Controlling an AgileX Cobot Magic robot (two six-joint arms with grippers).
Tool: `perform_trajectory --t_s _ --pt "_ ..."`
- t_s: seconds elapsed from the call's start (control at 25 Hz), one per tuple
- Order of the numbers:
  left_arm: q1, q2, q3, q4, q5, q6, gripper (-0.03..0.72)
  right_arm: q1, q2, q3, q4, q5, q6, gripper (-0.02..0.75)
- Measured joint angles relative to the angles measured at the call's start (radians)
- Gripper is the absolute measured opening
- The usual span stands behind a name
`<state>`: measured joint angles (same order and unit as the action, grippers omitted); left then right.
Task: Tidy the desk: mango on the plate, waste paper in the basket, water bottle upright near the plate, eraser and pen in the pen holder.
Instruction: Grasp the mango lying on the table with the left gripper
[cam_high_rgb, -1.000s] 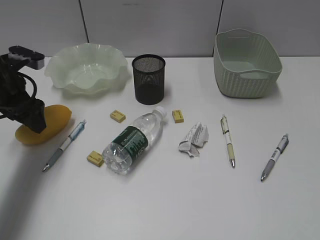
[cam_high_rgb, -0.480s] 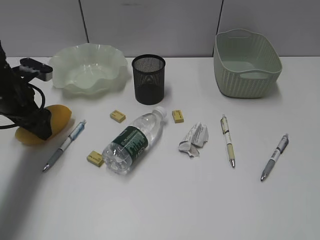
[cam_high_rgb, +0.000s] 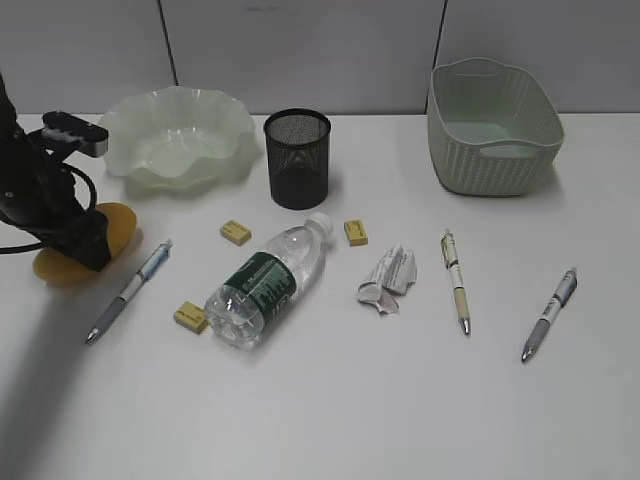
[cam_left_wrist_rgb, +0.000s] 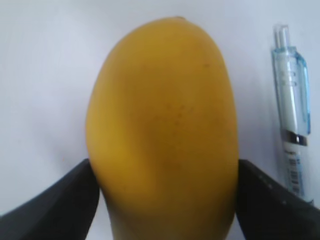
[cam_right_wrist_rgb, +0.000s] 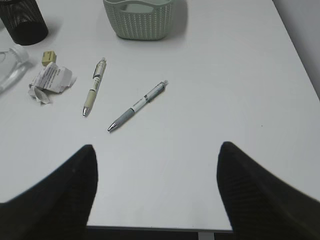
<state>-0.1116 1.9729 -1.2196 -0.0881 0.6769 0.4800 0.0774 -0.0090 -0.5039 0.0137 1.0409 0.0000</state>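
- While my left end effector (cam_left_wrist_rgb: 162, 200) sits low over the mango (cam_left_wrist_rgb: 162, 130), its two dark fingers (cam_left_wrist_rgb: 55, 205) stand one on each side of the fruit, right against its flanks; I cannot tell whether they press on it.
- Mango location: flat on the worktop (cam_high_rgb: 330, 400) at the far left, just in front of the plate (cam_high_rgb: 175, 135), partly hidden in the exterior view by my left arm.
- A blue-barrelled pen (cam_high_rgb: 130, 290) lies just beside the mango, on its right.
- My right end effector (cam_right_wrist_rgb: 157, 195) is spread apart and holds nothing; it hangs above bare worktop, well apart from all items.
- Water bottle (cam_high_rgb: 265, 285): on its side near the middle, white cap towards the pen holder (cam_high_rgb: 297, 158).
- Pen holder: upright, just right of the plate.
- Three yellow erasers lie on the worktop: one (cam_high_rgb: 236, 232) left of the bottle cap, one (cam_high_rgb: 356, 232) right of it, one (cam_high_rgb: 190, 317) beside the bottle's base.
- Waste paper (cam_high_rgb: 387, 278): crumpled, right of the bottle, near the second eraser.
- A cream pen (cam_high_rgb: 456, 280) lies right of the paper; a grey pen (cam_high_rgb: 549, 313) lies further right.
- Basket (cam_high_rgb: 492, 125): upright at the far right rear.
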Motion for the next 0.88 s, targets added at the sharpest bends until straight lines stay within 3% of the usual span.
perform_trajectory --t_s 0.56,0.88 --pt "0.0 0.017 -0.015 -0.047 0.009 0.0 0.591 0.0 0.0 0.0 0.0 0.0 0.0 0.585" --pt "0.0 0.0 -0.058 -0.104 0.187 -0.004 0.589 0.0 0.0 0.0 0.0 0.0 0.0 0.585"
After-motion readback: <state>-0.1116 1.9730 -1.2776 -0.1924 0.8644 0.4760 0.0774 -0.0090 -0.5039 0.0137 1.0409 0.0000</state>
